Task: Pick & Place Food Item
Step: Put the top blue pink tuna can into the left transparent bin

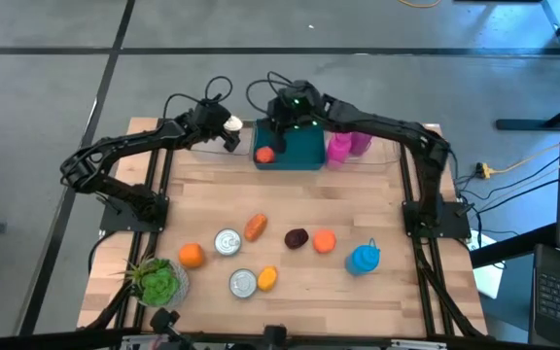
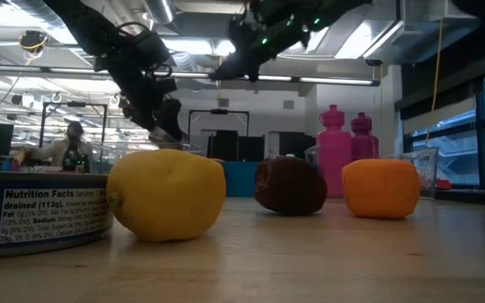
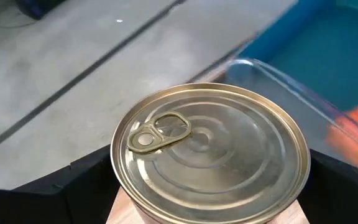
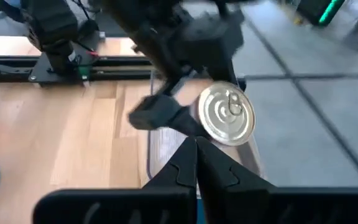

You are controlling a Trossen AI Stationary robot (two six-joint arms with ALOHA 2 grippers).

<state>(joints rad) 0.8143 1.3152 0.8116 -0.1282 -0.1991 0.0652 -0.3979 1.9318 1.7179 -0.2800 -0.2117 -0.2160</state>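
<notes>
Right, my left hand (image 1: 229,126) has its fingers spread wide around a tin can (image 3: 210,155), gripping it by the sides above the table's (image 1: 358,194) far edge, just beside the teal bin (image 1: 299,151). My right hand (image 4: 196,149) hangs pinched closed over that bin, holding nothing.

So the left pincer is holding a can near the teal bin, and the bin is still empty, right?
Not empty: the high view shows an orange food item already inside the teal bin. The left pincer does hold the can beside it.
</notes>
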